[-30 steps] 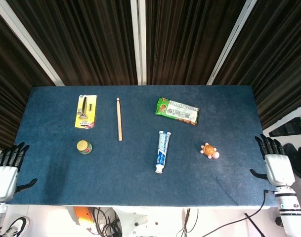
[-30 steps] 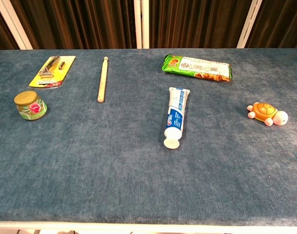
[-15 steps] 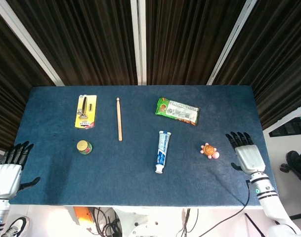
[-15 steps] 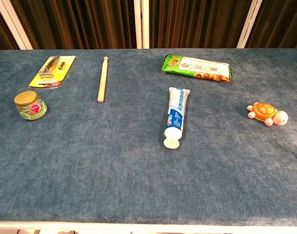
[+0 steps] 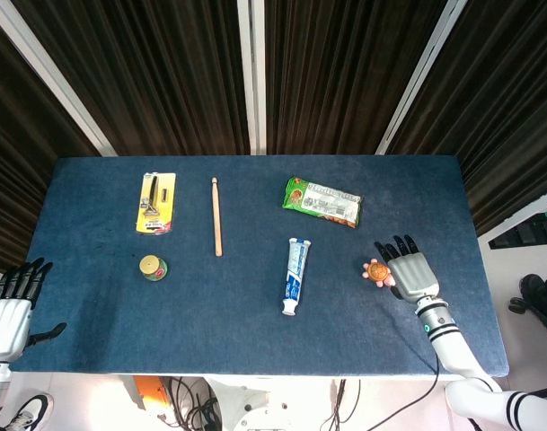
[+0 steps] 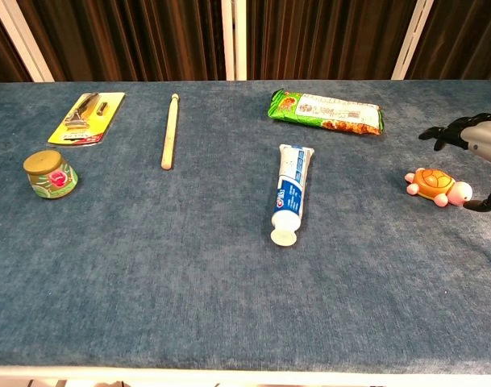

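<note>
Right robot hand [image 5: 410,271] hovers open, fingers spread, right up against the toy turtle [image 5: 378,272], which sits on the surface just to its inner side. Left robot hand [image 5: 10,305] hangs open, far off at the opposite edge.

A robot laboratory or test room is suggested. A desk [image 5: 255,332] covered in dark blue felt-like cloth is set before dark brown pleated curtains [image 5: 165,72] divided by white vertical posts [image 5: 245,76]. Unrelated small household items are spread well apart on it, and loose cables [image 5: 192,404] are seen beneath its front edge.
</note>
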Tool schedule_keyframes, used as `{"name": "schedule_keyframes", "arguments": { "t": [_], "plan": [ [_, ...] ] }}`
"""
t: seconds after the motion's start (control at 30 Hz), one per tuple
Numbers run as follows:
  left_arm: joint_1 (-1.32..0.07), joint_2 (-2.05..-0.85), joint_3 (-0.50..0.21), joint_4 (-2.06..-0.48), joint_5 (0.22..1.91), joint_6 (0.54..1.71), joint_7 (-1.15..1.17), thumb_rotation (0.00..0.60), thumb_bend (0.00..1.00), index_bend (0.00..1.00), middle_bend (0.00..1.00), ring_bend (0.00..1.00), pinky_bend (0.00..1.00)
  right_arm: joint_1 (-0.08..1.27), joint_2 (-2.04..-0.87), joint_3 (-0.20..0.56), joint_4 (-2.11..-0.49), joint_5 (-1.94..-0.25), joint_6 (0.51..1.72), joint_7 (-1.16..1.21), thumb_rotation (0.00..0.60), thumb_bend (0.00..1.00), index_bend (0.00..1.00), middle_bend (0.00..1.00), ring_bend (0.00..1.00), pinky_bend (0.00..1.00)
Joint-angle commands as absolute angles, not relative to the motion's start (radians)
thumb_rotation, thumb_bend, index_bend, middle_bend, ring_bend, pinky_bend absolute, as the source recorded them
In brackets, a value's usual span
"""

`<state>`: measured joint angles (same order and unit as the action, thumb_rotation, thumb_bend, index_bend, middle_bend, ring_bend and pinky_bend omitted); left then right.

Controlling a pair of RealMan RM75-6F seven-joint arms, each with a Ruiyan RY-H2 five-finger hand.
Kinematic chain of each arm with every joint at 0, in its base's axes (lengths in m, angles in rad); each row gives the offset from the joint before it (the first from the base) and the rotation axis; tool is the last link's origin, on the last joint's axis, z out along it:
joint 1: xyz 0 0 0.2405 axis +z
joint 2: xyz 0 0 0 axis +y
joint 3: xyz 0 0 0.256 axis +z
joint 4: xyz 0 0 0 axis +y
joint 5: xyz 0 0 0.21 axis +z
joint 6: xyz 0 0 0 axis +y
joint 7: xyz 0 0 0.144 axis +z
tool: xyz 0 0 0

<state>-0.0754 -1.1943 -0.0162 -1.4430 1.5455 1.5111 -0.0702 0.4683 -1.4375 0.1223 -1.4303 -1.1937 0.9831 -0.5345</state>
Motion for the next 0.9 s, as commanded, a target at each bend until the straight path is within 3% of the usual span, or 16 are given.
{"name": "schedule_keyframes", "arguments": {
  "t": [0.03, 0.63, 0.9],
  "plan": [
    [-0.075, -1.196, -0.016, -1.439, 1.544, 1.51, -0.074, 0.6, 0.06, 0.06, 0.0, 0.0, 0.0, 0.47, -1.442, 0.116, -1.425, -1.2, 0.988, -0.52, 0.6, 0.16, 0.16, 0.19, 0.0, 0.0],
    [-0.074, -1.199, -0.015, -1.438, 1.543, 1.511, -0.072, 0.6, 0.06, 0.06, 0.0, 0.0, 0.0, 0.49, -1.485, 0.083, -1.354, -1.266, 1.004, -0.442, 0.6, 0.24, 0.37, 0.36, 0.01, 0.0],
    [-0.074, -1.199, -0.014, -1.434, 1.543, 1.51, -0.077, 0.6, 0.06, 0.06, 0.0, 0.0, 0.0, 0.495, -1.523, 0.069, -1.301, -1.286, 1.014, -0.436, 0.6, 0.27, 0.63, 0.58, 0.15, 0.0]
  ]
}}
